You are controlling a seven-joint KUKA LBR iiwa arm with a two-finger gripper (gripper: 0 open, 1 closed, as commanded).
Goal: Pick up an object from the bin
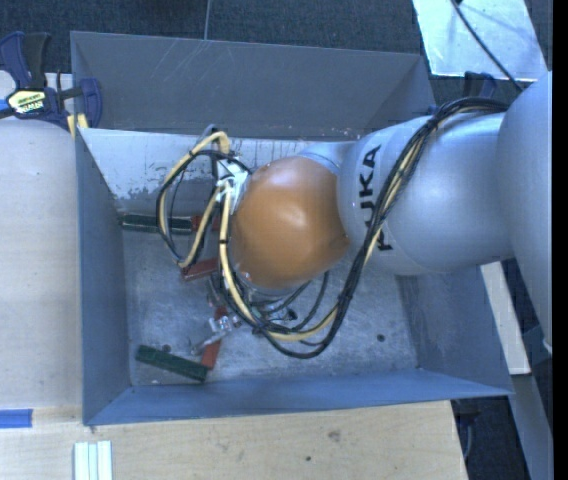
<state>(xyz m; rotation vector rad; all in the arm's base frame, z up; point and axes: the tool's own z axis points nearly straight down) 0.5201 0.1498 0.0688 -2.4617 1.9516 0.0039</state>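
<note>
The claw (226, 318) hangs low in the bin (102, 298), up and right of a dark green block (170, 362); open or closed, one cannot tell.

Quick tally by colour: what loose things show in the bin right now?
Dark green block: 1
Dark stick: 1
Red-brown pieces: 2
Total: 4 in sight; the arm may cover more.

Bin (104, 298) grey, floor speckled. Wrist cover (286, 223) orange; arm (454, 198) silver w/ black lettering. Cables (189, 163) yellow + black. Flat block (171, 362) dk green.
</note>
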